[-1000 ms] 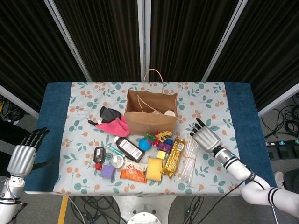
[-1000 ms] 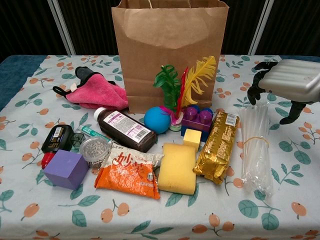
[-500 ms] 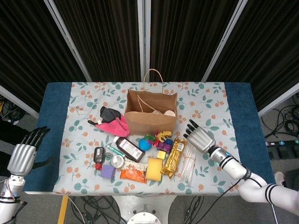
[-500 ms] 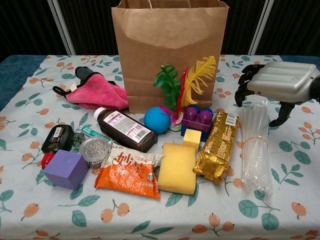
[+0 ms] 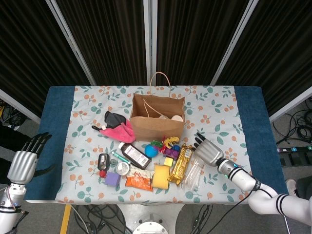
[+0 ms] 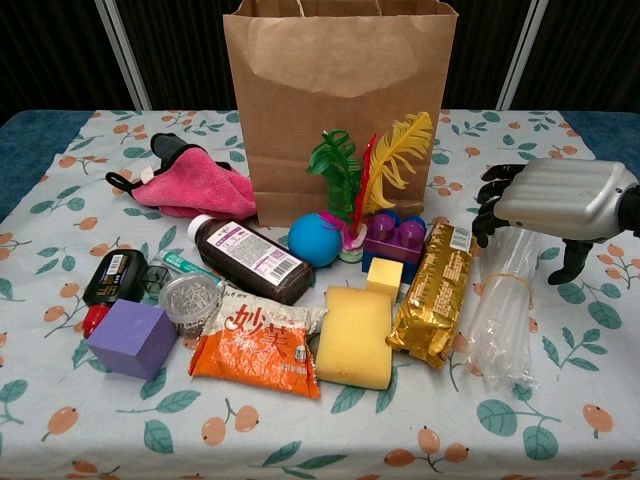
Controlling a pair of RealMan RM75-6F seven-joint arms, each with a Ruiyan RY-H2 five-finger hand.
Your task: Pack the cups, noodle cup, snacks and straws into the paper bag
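Note:
The brown paper bag [image 5: 157, 117] [image 6: 340, 100] stands open at the table's middle back, with a pale cup rim [image 5: 176, 117] showing inside. A clear bundle of straws [image 5: 191, 171] [image 6: 500, 320] lies tilted at the front right. My right hand [image 5: 208, 150] [image 6: 560, 195] covers its upper end, fingers curled down on one side and thumb on the other, not yet gripping it. Left of the straws lie a gold snack pack [image 5: 179, 163] [image 6: 435, 295] and an orange snack pouch [image 5: 139, 178] [image 6: 262, 345]. My left hand [image 5: 24, 163] hangs open off the table's left edge.
In front of the bag lie a yellow sponge [image 6: 355, 335], a dark bottle [image 6: 250, 258], a blue ball [image 6: 315, 240], a feather toy [image 6: 375, 165], purple blocks [image 6: 395, 235] and a purple cube [image 6: 130, 337]. A pink cloth [image 6: 190, 185] lies left of the bag.
My right hand has moved down and left onto the upper end of the straws. The bundle has swung from straight to tilted. The left hand has stayed still.

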